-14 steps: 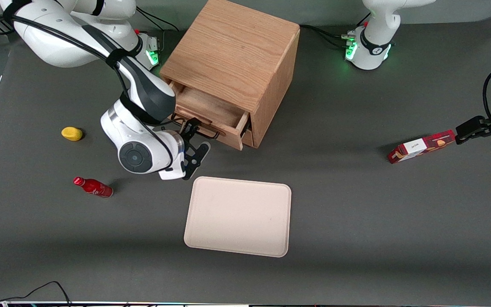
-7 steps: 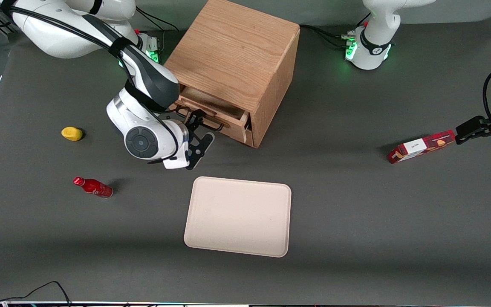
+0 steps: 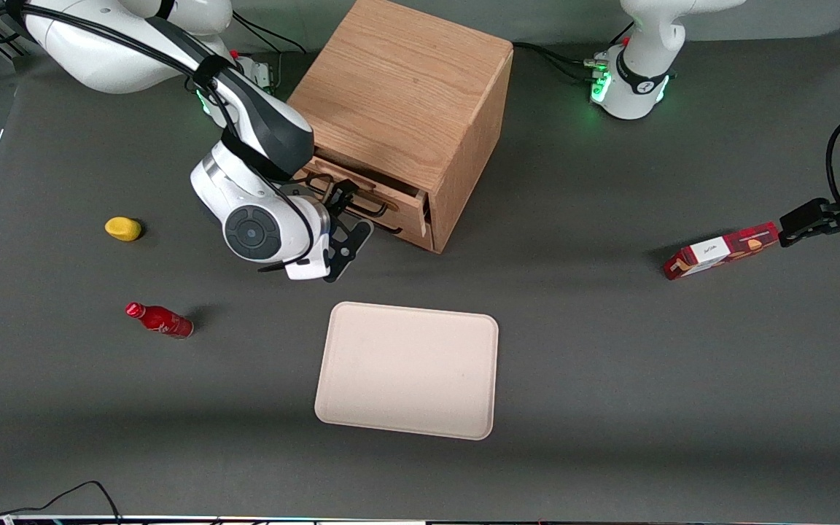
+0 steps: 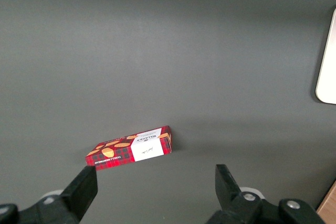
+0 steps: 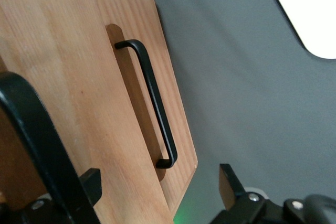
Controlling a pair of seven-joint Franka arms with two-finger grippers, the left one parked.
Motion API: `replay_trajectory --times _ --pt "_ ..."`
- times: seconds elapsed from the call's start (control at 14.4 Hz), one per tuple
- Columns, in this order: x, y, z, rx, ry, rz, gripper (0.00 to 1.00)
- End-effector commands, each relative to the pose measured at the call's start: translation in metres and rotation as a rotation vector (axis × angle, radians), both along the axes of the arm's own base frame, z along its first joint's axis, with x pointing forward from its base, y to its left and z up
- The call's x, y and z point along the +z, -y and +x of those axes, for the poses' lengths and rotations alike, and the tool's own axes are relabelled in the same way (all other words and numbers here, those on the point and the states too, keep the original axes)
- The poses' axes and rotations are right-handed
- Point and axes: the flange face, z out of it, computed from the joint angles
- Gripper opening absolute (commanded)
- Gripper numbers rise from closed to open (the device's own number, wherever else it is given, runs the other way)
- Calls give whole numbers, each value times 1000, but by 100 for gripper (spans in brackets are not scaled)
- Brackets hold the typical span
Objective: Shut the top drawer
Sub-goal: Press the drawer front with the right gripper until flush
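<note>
The boxy wooden cabinet (image 3: 398, 102) stands toward the working arm's end of the table. Its top drawer (image 3: 399, 204) sticks out only a little from the cabinet face, and almost none of its inside shows. My right gripper (image 3: 353, 213) is open right in front of the drawer, up against its front by the thin black handle. In the right wrist view the top drawer's front panel (image 5: 68, 77) fills the space between the fingers (image 5: 90, 181), and my gripper (image 5: 157, 187) holds nothing. The lower drawer's black handle (image 5: 152, 108) shows beside that panel.
A beige tray (image 3: 405, 368) lies nearer the front camera than the cabinet; its corner (image 5: 310, 9) also shows from the right wrist. A red bottle (image 3: 160, 319) and a yellow object (image 3: 122, 228) lie beside the working arm. A red box (image 3: 719, 250) lies toward the parked arm's end.
My gripper has moved toward the cabinet, and the top drawer has slid in from well open to almost flush. Nothing else has moved.
</note>
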Motion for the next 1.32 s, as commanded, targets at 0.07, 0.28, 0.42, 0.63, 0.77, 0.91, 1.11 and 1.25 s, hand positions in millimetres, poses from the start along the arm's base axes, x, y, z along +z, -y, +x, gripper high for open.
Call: replay_trajectory --times 0.07,0.28,0.42,0.63,0.77,0.91,1.11,1.25 --pt "0 -10 -20 -21 -2 -19 100" --pt "1 -14 -28 -16 -11 -20 100" --pt "2 -15 -30 -15 -12 -20 100" --pt "5 -16 -31 -18 -13 -14 100" --pt "7 -16 -31 -18 -12 -15 100" --pt "9 -14 -28 -23 -12 -16 100" --pt "19 -12 -21 -30 -7 -10 100" --pt "23 -12 -19 -36 -5 -11 100"
